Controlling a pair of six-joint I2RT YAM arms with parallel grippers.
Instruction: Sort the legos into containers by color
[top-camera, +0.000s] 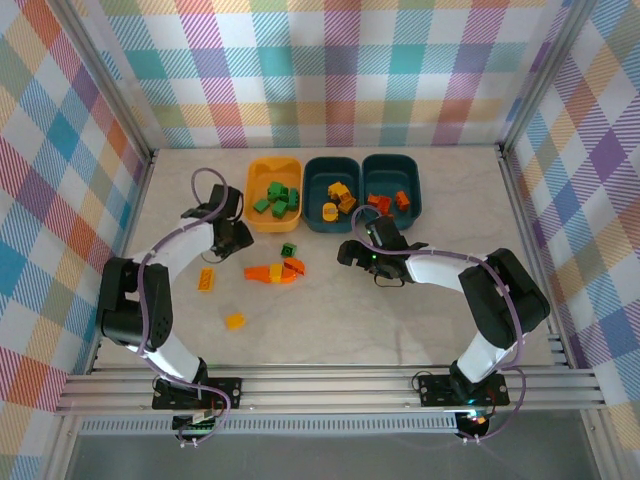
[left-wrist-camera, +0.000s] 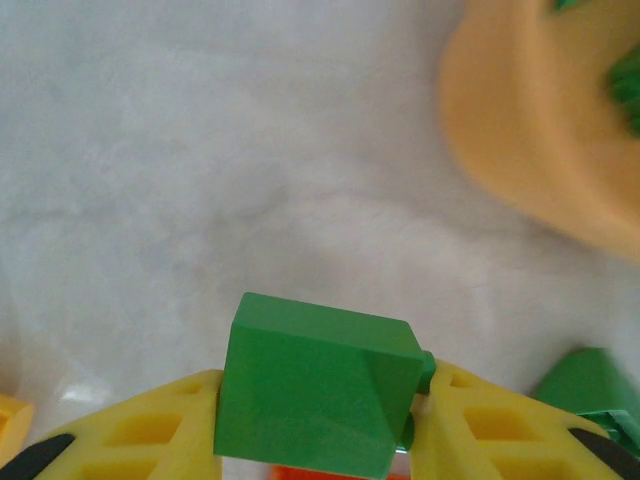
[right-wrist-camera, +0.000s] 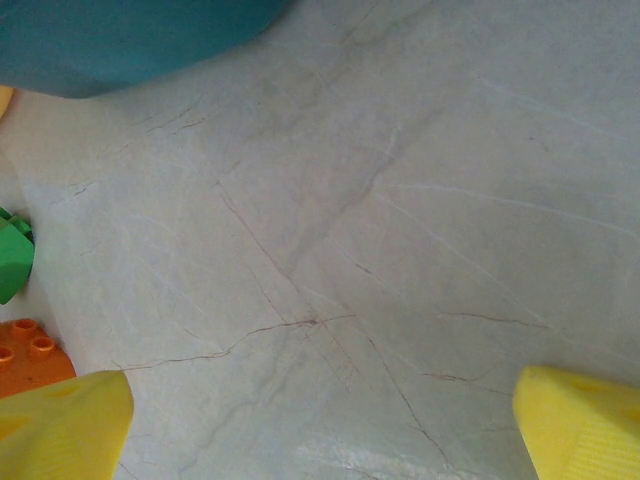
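My left gripper (left-wrist-camera: 322, 425) is shut on a green lego (left-wrist-camera: 318, 385), held just above the tabletop. In the top view that gripper (top-camera: 238, 241) sits below the yellow-orange bin (top-camera: 252, 205), which holds several green legos. The middle teal bin (top-camera: 313, 200) holds yellow legos and the right teal bin (top-camera: 415, 195) holds orange-red ones. My right gripper (top-camera: 348, 252) hangs open over bare table, its fingertips (right-wrist-camera: 62, 425) wide apart with nothing between them. Loose on the table are a green lego (top-camera: 289, 249), an orange-red cluster (top-camera: 275, 271) and two yellow legos (top-camera: 207, 279), (top-camera: 235, 321).
The yellow-orange bin's wall (left-wrist-camera: 530, 150) rises at the upper right of the left wrist view, and a second green lego (left-wrist-camera: 590, 385) lies at the lower right. In the right wrist view the teal bin (right-wrist-camera: 130, 40) is at the top left; a green lego (right-wrist-camera: 12, 255) and an orange lego (right-wrist-camera: 30, 352) lie at the left edge.
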